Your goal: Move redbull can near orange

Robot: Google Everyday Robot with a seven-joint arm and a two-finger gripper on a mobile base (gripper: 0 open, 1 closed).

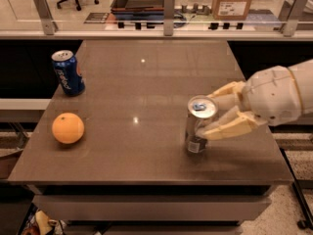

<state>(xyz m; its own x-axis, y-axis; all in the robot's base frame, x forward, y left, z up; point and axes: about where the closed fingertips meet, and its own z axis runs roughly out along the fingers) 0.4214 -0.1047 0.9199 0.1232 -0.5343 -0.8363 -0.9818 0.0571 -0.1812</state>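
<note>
The redbull can [195,133], tall, slim and silver with a blue tab on top, is held upright just above the brown table [156,77], right of the middle and toward the front. My gripper [207,115] reaches in from the right and its two cream fingers [226,128] are closed on the can's upper part, one behind it and one in front. The orange [68,128] lies at the table's front left, well apart from the can.
A shorter dark blue can [68,72] stands at the left edge, behind the orange. A glass rail with metal posts [168,6] runs along the table's far edge. The table drops off on the left, right and front.
</note>
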